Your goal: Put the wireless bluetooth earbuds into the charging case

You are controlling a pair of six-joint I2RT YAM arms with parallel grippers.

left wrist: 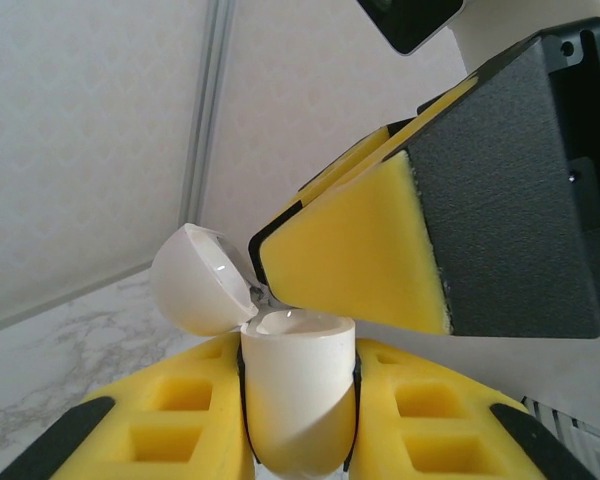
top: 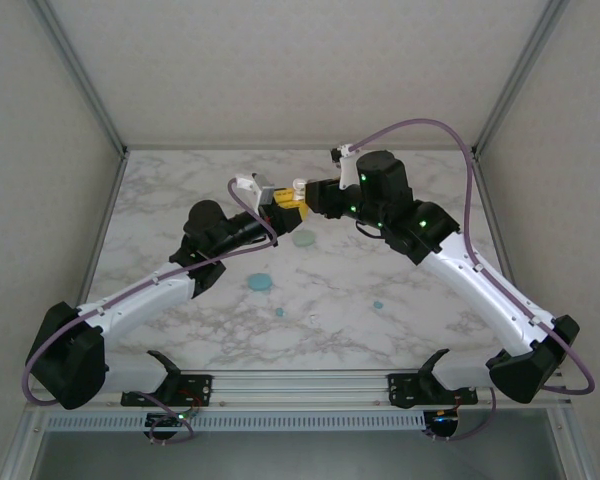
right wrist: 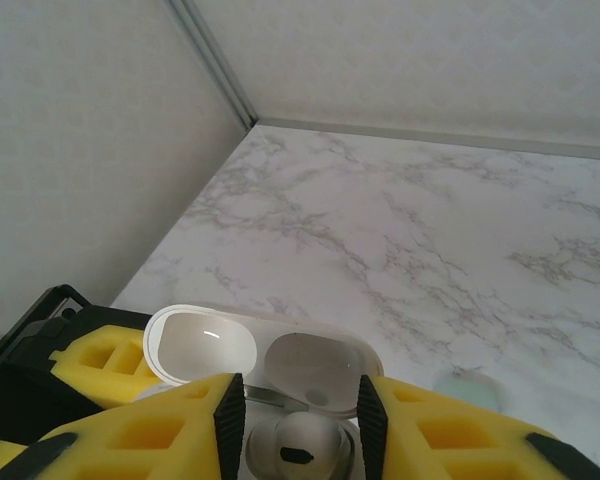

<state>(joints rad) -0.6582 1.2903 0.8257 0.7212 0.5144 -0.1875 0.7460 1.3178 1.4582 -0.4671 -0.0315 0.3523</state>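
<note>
No text, label, brand name, number or sign can be read in any of the views. The surfaces in sight are all unmarked as far as the pictures show.

Both hands (top: 288, 203) meet above marble table (top: 180, 190).
</note>
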